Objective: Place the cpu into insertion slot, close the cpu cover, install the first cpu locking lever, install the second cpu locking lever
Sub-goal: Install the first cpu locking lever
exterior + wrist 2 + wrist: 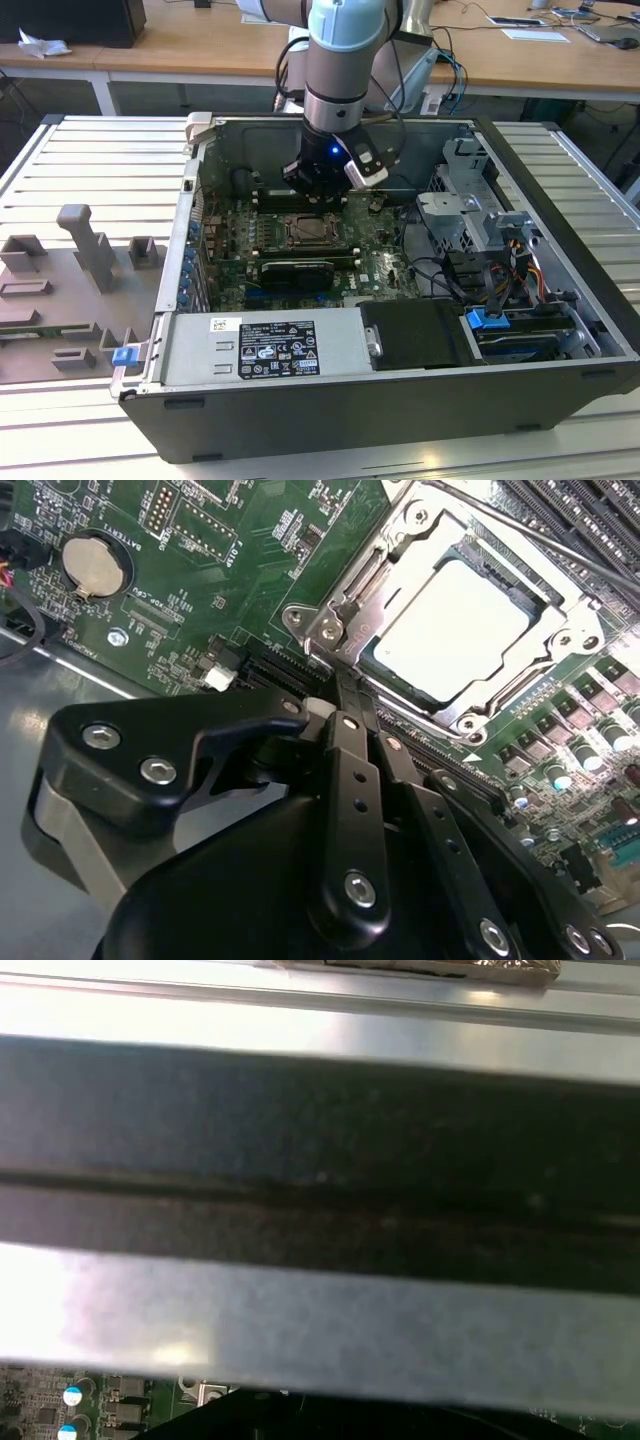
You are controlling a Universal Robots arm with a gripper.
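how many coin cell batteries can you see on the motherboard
1: the coin cell battery sits on the green board in the second wrist view, apart from the cpu. The gripper may hide others.

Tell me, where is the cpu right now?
In the second wrist view, the cpu lies in the insertion slot, framed by the cpu cover.

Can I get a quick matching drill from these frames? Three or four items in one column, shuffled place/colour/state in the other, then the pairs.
Items:
1. cpu
2. cpu cover
3. coin cell battery
4. gripper

Descriptions:
A. round, silvery, set in the green board
B. black, ends at the socket's corner
C. pale square seated in the socket
D. silvery frame lying flat around the chip

Pairs: 1-C, 2-D, 3-A, 4-B
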